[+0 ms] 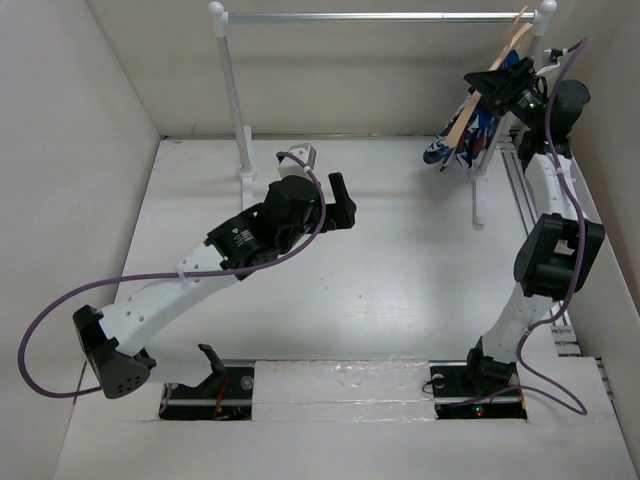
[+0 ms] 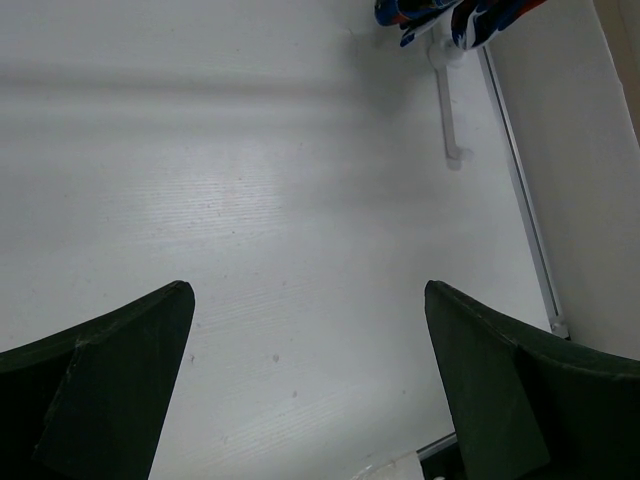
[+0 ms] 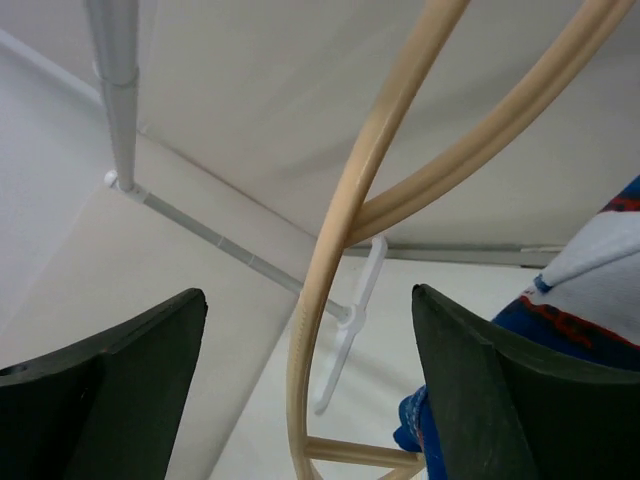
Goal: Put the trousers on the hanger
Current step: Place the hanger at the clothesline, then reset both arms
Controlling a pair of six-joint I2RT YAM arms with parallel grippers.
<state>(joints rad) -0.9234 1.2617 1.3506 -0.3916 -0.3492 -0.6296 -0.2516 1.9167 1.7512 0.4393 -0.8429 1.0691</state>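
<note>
Left arm and right arm: white moulded links, black joint housings, a purple cable looped along each, black base mounts, a green light at the right base, matte dark wedge-shaped gripper fingers.

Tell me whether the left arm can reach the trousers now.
Probably not: the left gripper hovers mid-table, far from the trousers hanging with the hanger by the right rack post, where the right gripper crowds them.

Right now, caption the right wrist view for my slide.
Open right tool flanks the hanger, patterned trousers draped at right.
</note>
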